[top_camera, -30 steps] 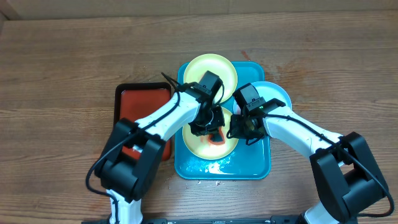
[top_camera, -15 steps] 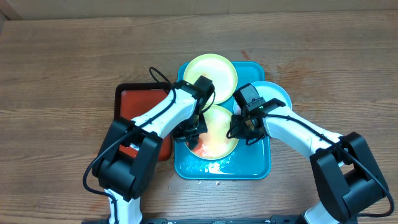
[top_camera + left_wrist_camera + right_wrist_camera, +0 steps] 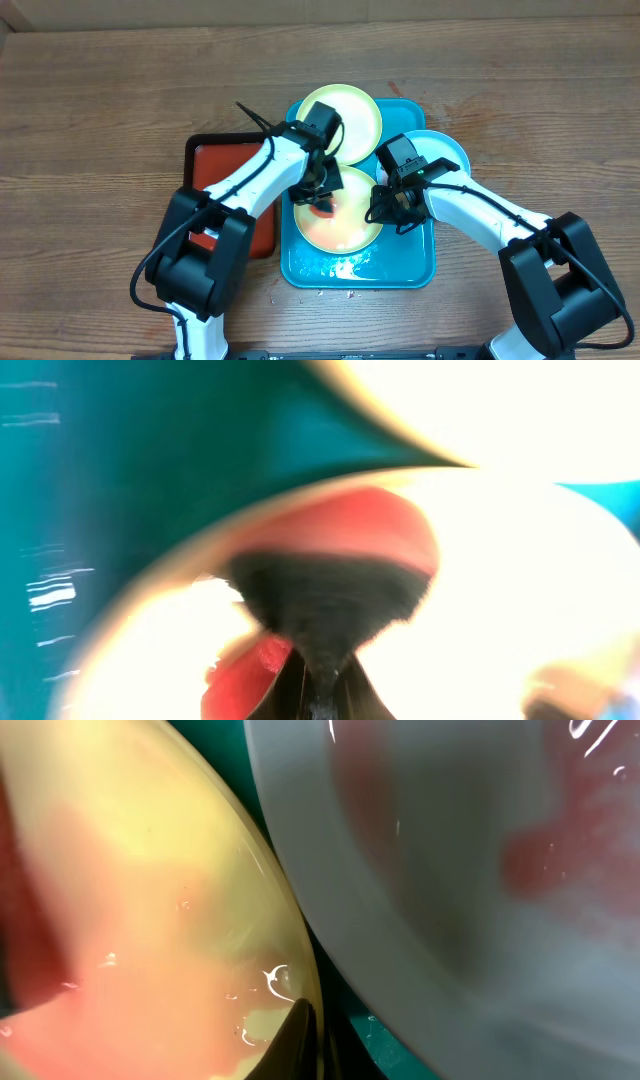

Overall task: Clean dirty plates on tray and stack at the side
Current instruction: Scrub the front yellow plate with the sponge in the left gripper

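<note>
Left gripper (image 3: 320,196) pinching red sponge (image 3: 323,208) on near plate (image 3: 352,226), now farther back than before; right gripper (image 3: 382,213) shut

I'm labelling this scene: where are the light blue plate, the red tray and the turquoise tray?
light blue plate (image 3: 450,155), overhead view, bare right side.
red tray (image 3: 224,166), overhead view, its red floor.
turquoise tray (image 3: 405,266), overhead view, bare front floor.

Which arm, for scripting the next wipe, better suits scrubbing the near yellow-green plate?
Left, probably: the left pincer holds a red pad on that round pale yellow-green plastic plate; the right pincer sits at its rim.
</note>
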Controlling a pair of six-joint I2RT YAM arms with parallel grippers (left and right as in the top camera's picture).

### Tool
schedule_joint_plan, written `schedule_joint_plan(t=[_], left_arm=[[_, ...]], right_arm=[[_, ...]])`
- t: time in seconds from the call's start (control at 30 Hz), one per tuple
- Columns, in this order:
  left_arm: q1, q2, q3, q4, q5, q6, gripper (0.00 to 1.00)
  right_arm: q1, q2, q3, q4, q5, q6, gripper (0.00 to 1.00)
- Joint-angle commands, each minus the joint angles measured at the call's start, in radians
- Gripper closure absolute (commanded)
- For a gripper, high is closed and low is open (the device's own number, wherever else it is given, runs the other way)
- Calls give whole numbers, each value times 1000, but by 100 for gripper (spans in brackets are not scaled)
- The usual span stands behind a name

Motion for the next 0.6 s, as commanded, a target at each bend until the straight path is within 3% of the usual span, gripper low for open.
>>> schedule_joint_plan(t=[0.0, 0.13, 0.3, 0.57], left_arm=[[-63, 34, -5, 66, 116, 24, 96], [-99, 63, -5, 115, 144, 19, 96], [-118, 108, -5, 156, 314, 19, 96], [-115, 103, -5, 82, 457, 20, 96]], right_arm=[[2, 10, -14, -16, 74, -54, 96], [23, 10, -14, -16, 74, -56, 96], [37, 10, -14, -16, 74, -55, 96], [36, 10, -14, -15, 75, -55, 96]])
